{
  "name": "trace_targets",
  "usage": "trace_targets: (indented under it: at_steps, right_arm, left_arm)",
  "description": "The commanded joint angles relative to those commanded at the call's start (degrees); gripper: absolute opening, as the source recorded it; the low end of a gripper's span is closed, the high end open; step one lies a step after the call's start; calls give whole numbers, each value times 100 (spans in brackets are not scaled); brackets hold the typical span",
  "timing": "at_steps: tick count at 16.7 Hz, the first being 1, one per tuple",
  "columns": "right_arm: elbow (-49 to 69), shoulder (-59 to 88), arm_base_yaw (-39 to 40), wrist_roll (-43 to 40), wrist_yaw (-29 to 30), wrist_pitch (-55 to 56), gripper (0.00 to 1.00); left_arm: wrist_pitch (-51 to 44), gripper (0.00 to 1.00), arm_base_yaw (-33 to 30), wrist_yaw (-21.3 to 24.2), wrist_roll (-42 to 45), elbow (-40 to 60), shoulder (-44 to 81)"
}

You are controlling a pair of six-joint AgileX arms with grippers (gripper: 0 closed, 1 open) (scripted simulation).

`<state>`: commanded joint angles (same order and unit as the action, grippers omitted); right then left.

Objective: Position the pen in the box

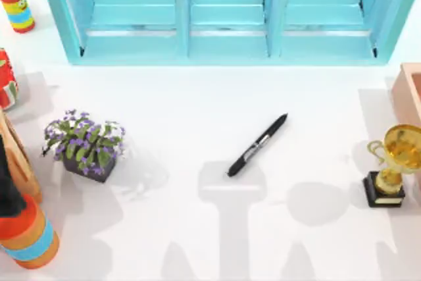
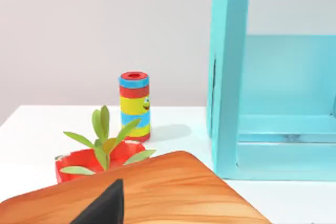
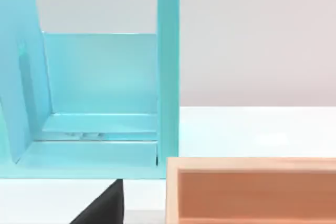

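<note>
The pen (image 1: pixel 257 145) lies slantwise on the surface (image 1: pixel 197 97) near its middle, well apart from everything else. The shelf unit (image 1: pixel 227 14) stands along the far side — the box (image 1: pixel 406 90) sits at the right edge with the trophy (image 1: pixel 391 166) just nearer than it. On the left are the flowerpot (image 1: pixel 85 146), a striped cylinder (image 1: pixel 16 4) far back and another (image 1: pixel 29 238) at the near edge.
</note>
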<state>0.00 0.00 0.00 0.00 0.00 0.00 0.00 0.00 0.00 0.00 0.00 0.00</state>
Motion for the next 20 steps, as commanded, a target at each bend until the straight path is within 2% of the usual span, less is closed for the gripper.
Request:
trace_targets:
  at_steps: [4,8,20]
  right_arm:
    - [166,152,68,142,-18,-115,100]
    - [1213,1082,452,985,-113,-784,100]
    - [7623,6523,2292,5217,-461,-4213,100]
  left_arm:
    - [0,100,0,0,0,0,0]
    - [0,100,0,0,0,0,0]
    - [0,100,0,0,0,0,0]
